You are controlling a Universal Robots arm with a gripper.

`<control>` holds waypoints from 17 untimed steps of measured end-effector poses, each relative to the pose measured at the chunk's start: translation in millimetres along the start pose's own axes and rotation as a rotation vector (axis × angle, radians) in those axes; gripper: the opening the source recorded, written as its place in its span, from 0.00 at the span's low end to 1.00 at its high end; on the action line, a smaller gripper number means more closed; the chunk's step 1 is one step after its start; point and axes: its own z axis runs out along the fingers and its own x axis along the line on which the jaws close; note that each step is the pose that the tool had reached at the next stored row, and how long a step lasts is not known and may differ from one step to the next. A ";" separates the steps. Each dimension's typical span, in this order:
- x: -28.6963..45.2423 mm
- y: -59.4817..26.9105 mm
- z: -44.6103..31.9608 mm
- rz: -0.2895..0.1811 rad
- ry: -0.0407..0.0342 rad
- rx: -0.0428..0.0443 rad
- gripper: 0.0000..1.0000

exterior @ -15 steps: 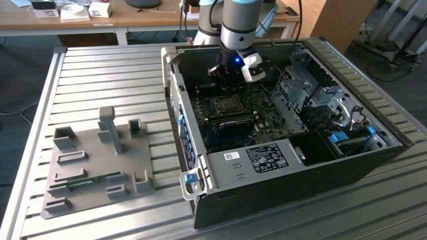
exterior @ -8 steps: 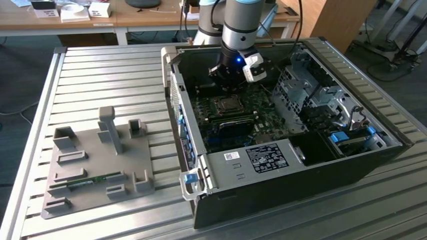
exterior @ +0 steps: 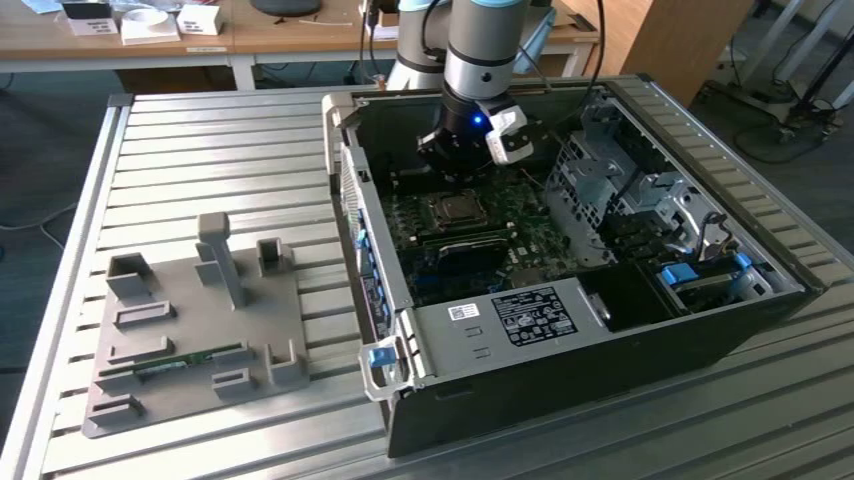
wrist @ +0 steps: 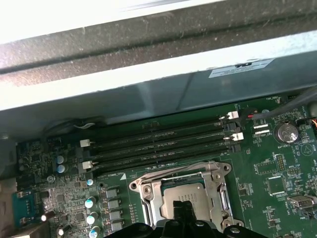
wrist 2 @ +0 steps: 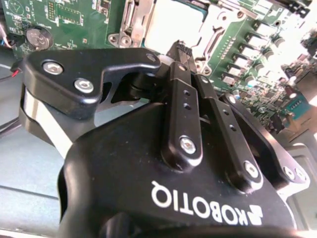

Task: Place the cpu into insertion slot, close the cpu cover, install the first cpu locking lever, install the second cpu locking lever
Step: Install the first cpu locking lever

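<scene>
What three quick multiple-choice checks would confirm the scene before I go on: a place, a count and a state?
1. The gripper hangs
A. over the grey tray
B. over the insertion slot
C. outside the case

2. Long memory slots beside the socket:
A. two
B. six
C. four

3. The cpu is
A. lying in the insertion slot
B. lifted clear in the fingers
C. on the slatted table

Answers:
1 B: in the first wrist view the gripper sits right above the insertion slot.
2 C: four long memory slots run side by side.
3 A: the cpu lies flat inside the socket's metal rim.
</scene>
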 end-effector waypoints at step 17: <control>-0.1 0.1 -2.1 -0.005 0.0006 0.0000 0.11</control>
